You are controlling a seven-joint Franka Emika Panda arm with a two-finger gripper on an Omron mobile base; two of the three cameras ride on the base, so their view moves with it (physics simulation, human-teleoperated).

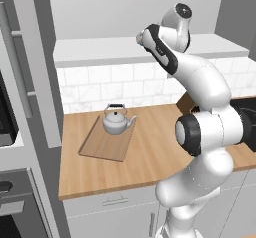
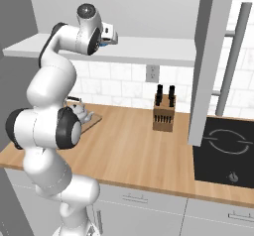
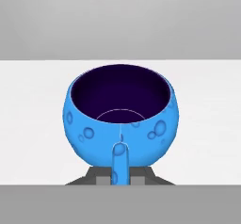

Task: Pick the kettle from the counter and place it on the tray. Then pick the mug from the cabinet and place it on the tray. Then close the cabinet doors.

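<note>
The blue mug stands upright on the white shelf floor of the cabinet, its little handle pointing at the hand. My gripper is raised to that shelf and shut on the handle, with a dark fingertip tight against each side. From the right base view, the gripper sits at the shelf edge with a sliver of the blue mug under it. Below, the silver kettle rests on the wooden tray on the counter. Both cabinet doors stand swung open.
A knife block stands by the tiled wall, with a black cooktop to its right. The right door's bar handle juts out above the cooktop. My own arm rises between the counter edge and the shelf.
</note>
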